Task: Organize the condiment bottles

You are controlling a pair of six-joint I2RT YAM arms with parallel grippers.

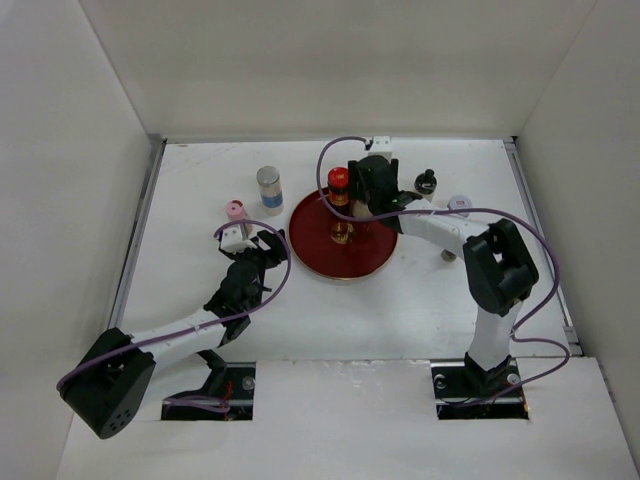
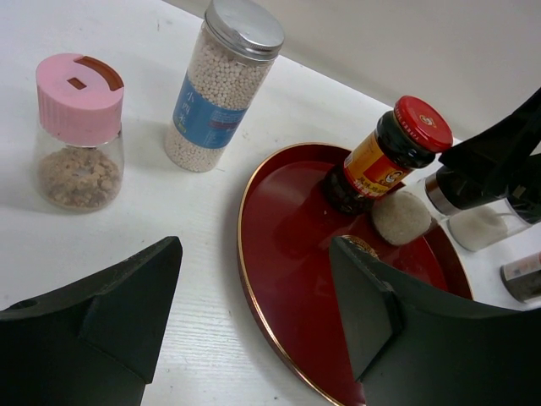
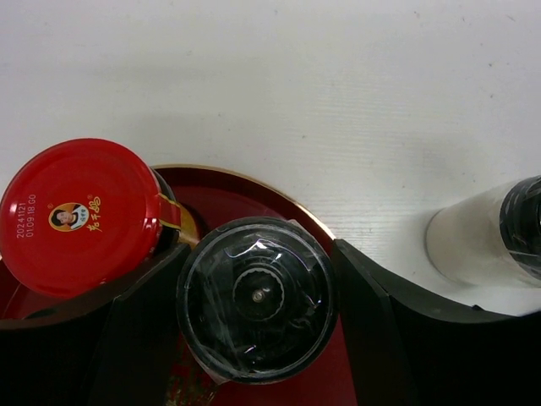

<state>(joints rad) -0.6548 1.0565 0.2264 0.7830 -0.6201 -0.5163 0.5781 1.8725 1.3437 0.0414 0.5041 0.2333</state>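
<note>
We count one red plate [image 1: 325,258] and seven condiment bottles: the red-capped bottle [image 3: 80,216] stands on the plate's far edge, and the black-lidded bottle [image 3: 258,296] beside it stands between the right gripper's opening fingers at the rim. Two stand left of the plate, the pink-capped jar [image 2: 79,131] and the silver-capped bottle [image 2: 224,85], and three right of it, the black-topped shaker [image 1: 427,181], the white-capped bottle [image 1: 459,203] and a small bottle partly hidden under the right arm. The left gripper [image 2: 254,254] hangs near the plate, fingers apart, holding nothing.
</note>
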